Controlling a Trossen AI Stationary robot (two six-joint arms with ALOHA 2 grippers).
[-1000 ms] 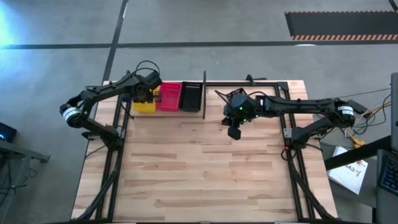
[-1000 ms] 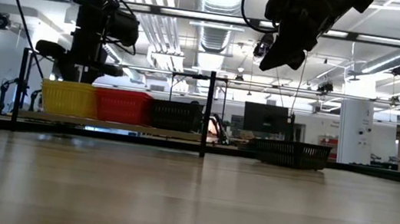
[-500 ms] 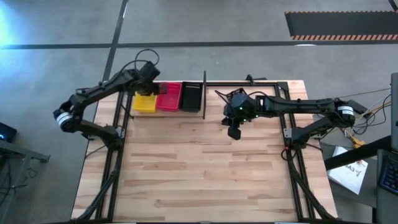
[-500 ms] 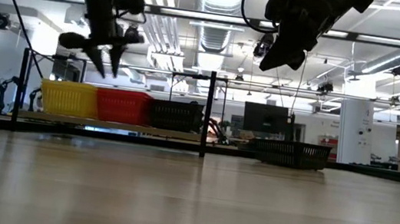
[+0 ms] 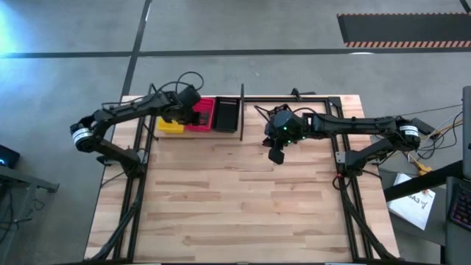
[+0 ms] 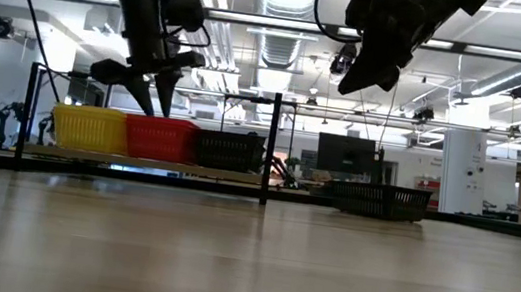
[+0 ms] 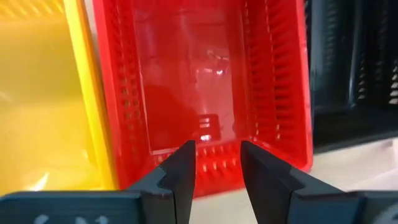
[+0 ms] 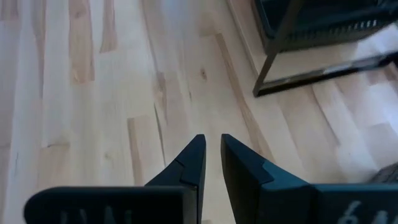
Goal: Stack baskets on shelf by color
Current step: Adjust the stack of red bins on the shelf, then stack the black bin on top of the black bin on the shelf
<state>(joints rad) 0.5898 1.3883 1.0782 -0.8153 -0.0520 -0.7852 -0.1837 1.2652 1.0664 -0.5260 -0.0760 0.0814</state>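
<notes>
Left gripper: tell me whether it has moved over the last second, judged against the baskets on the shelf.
Yes. The left gripper has shifted from above the yellow basket to above the red basket, toward the black basket.

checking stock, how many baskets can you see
4: yellow basket, red basket and black basket abreast on the shelf; another black basket right of it. Nested ones may be hidden.

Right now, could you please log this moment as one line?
left gripper: open, empty, above red basket | right gripper: nearly closed, empty, raised | shelf: yellow, red, black baskets abreast
</notes>
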